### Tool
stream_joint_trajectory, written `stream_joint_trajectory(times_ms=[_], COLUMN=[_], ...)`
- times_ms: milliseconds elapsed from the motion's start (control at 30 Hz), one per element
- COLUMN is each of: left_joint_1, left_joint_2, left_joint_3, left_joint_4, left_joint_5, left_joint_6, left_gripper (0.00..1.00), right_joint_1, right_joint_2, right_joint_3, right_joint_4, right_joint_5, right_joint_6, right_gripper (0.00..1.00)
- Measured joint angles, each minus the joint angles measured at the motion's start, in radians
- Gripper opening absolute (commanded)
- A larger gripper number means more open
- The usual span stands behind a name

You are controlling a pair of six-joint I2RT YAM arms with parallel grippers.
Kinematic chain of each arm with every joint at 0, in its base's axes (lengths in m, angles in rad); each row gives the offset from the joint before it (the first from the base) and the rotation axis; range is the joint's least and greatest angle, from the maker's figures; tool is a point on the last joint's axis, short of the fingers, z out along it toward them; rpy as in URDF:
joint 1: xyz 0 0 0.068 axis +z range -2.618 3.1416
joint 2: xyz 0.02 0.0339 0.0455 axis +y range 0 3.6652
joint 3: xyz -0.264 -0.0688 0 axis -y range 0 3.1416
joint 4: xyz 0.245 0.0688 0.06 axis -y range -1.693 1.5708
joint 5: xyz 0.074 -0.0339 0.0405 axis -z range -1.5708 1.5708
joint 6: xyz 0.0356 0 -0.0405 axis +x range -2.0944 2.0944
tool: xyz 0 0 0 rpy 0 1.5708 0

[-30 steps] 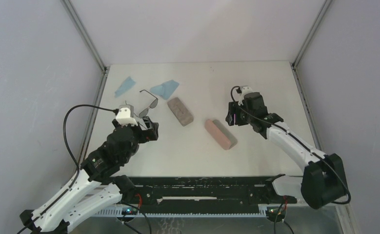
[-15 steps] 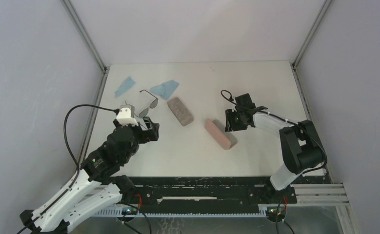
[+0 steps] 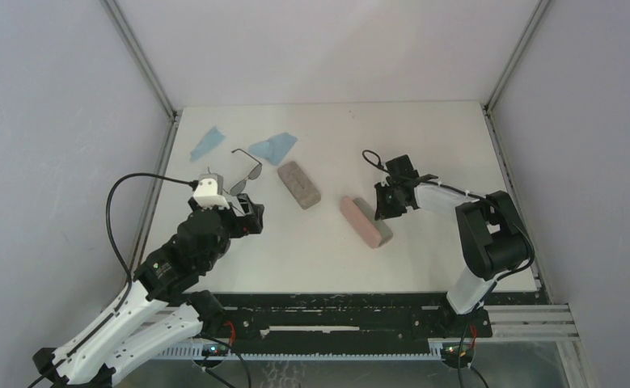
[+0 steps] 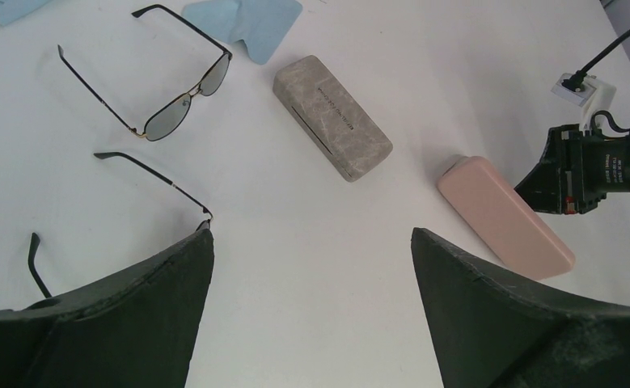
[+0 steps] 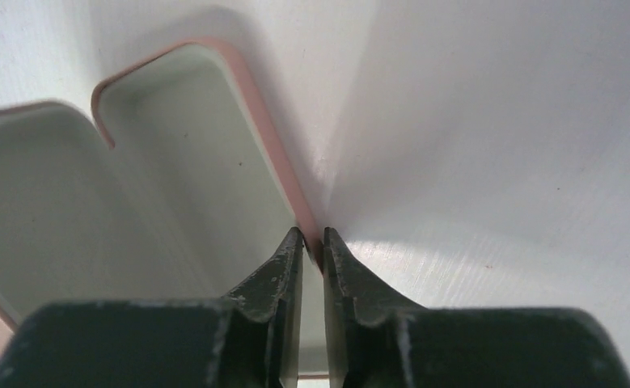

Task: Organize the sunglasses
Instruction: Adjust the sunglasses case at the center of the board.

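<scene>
One pair of sunglasses with thin black frames and teardrop-shaped lenses lies open on the white table, also seen from above. A second pair shows only its temples; the rest is hidden behind my left fingers. My left gripper hovers open over bare table just right of that pair, holding nothing, at left of the top view. The pink case lies open with a pale grey-green inside. My right gripper is shut on its thin rim, at the case's right end.
A grey-brown case lies closed between the sunglasses and the pink case. Two light blue cloths lie at the back left. Grey walls stand along the table's left, back and right edges.
My right arm folded back and its gripper dropped to the pink case's right end, closing on the rim. The left arm and both pairs of sunglasses stayed where they were.
</scene>
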Motion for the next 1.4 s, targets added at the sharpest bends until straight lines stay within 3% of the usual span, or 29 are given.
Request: stream_joint_trajectory(times_ms=[133, 333, 667, 933, 1133, 1400], left_joint_1=[0.0, 0.0, 0.0, 0.0, 0.0, 0.0], left_joint_2=[0.004, 0.006, 0.018, 0.024, 0.016, 0.012], left_joint_3=[0.0, 0.0, 0.0, 0.0, 0.0, 0.0], left_joint_4=[0.0, 0.0, 0.007, 0.007, 0.007, 0.007], left_joint_5=[0.003, 0.005, 0.023, 0.029, 0.029, 0.028], left_joint_6=[0.0, 0.0, 0.0, 0.0, 0.0, 0.0], left_gripper=[0.95, 0.94, 0.94, 0.94, 0.94, 0.94], right_joint_1=[0.0, 0.0, 0.071, 0.204, 0.184, 0.029], right_joint_2=[-0.002, -0.059, -0.239, -0.273, -0.367, -0.452], right_joint_3=[-0.001, -0.057, -0.203, -0.289, -0.29, -0.29], right_joint_4=[0.001, 0.03, 0.039, 0.082, 0.083, 0.177], right_joint_5=[0.005, 0.056, 0.206, 0.283, 0.322, 0.245], right_joint_6=[0.02, 0.122, 0.473, 0.668, 0.638, 0.315], right_gripper=[0.0, 0.0, 0.0, 0.3, 0.35, 0.37])
